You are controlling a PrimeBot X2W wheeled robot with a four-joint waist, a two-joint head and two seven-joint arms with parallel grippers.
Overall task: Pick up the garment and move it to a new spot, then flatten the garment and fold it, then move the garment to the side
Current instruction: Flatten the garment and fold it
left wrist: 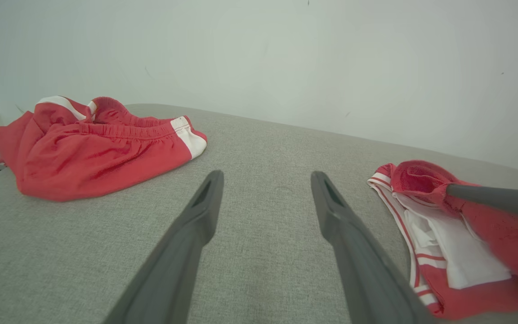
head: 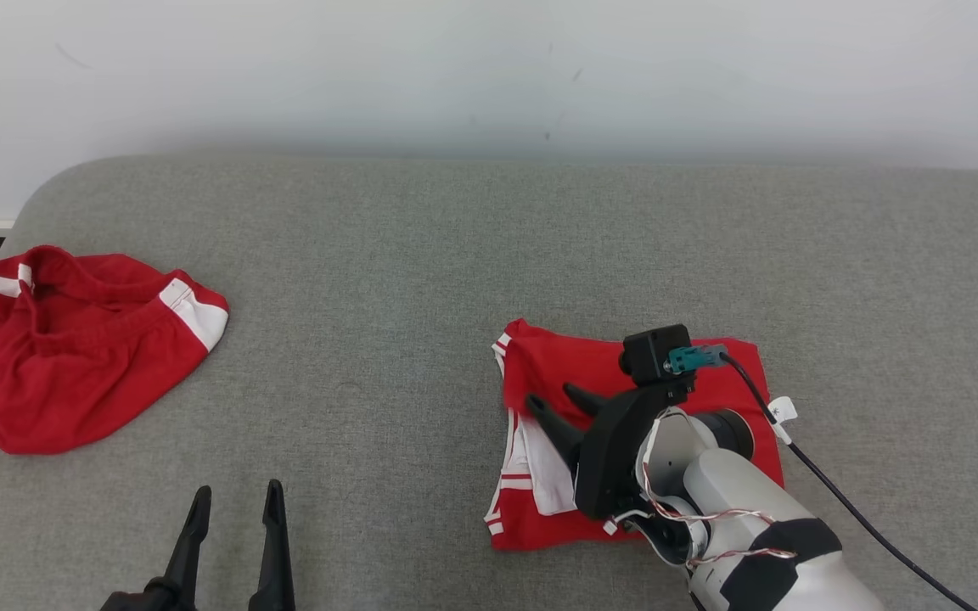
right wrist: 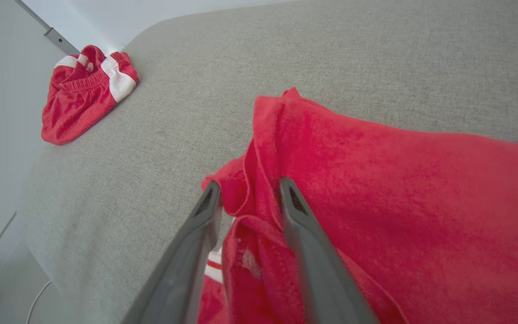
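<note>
The garment (head: 599, 365) is red with white trim and lies folded into a rough rectangle on the right half of the grey padded surface (head: 421, 255). My right gripper (head: 553, 397) hovers over its left part, jaws apart. In the right wrist view a raised fold of the garment (right wrist: 376, 180) stands between the right gripper (right wrist: 250, 183) fingers. The left wrist view shows the garment (left wrist: 466, 252) at the right with one right finger (left wrist: 493, 198) against a lifted red fold. My left gripper (head: 234, 501) (left wrist: 263, 180) stands open over bare surface near the front edge, holding nothing.
A second red garment with white bands (head: 73, 339) (left wrist: 92, 153) (right wrist: 79, 94) lies crumpled at the far left edge of the surface. A white wall (head: 489, 76) rises behind the surface. A black cable (head: 845, 501) trails from my right wrist.
</note>
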